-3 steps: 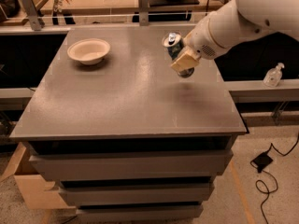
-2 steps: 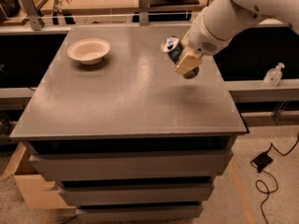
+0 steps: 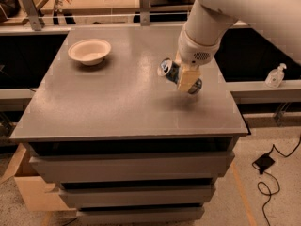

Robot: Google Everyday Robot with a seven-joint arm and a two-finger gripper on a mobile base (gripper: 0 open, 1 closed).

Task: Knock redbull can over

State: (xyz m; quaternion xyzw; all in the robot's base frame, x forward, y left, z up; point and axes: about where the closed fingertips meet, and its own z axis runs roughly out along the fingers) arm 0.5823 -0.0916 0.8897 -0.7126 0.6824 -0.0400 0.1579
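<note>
The redbull can (image 3: 167, 69) is tipped on its side near the right middle of the grey table (image 3: 117, 107). Its silver top faces left and its base (image 3: 195, 86) points right. My gripper (image 3: 185, 80) is around the can's middle, with one tan finger (image 3: 187, 75) crossing in front of it and the other hidden behind. The gripper is shut on the can and holds it just above the tabletop, over a faint shadow. The white arm reaches down from the upper right.
A shallow white bowl (image 3: 90, 51) sits at the table's back left. A ledge to the right holds a small clear bottle (image 3: 274, 75). A black cable (image 3: 265, 173) lies on the floor at the right. Drawers sit below the tabletop.
The gripper and can have moved toward the table's front and lower. The can is tipped further, now nearly lying level.
</note>
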